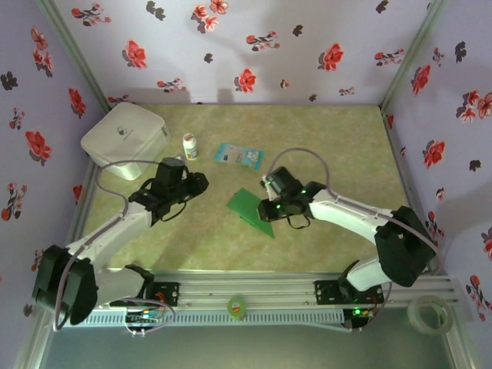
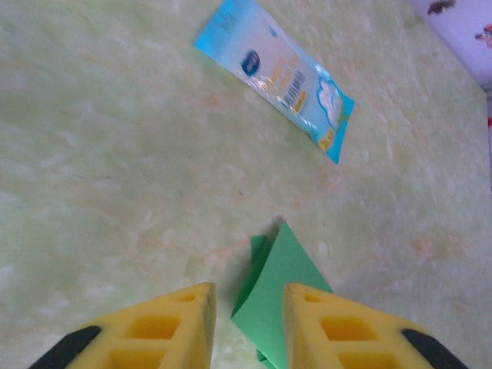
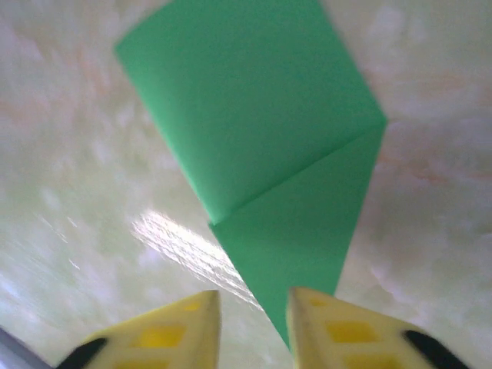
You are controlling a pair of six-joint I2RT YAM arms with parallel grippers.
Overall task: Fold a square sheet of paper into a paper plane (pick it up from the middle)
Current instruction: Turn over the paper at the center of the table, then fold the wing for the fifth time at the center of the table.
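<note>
A robot lab test booth: flower-print walls (image 1: 177, 38) box in a green marbled desk (image 1: 338, 154), with a metal mounting rail (image 1: 254, 286) along the frame's bottom.

We note a worktop (image 1: 338, 161) with a pale green, marbled surface that gives a faint sheen under the light. Along its far side, from left to right, stand a white lidded box (image 1: 125, 138) in the corner, a small white bottle (image 1: 190, 146) upright just beside it, and a blue-and-white packet (image 1: 239, 155) lying flat, none of them touching. Near the middle lies the bright green sheet of paper (image 1: 250, 205), folded into layers with a clear crease, nearer to us than the packet and apart from it.
</note>
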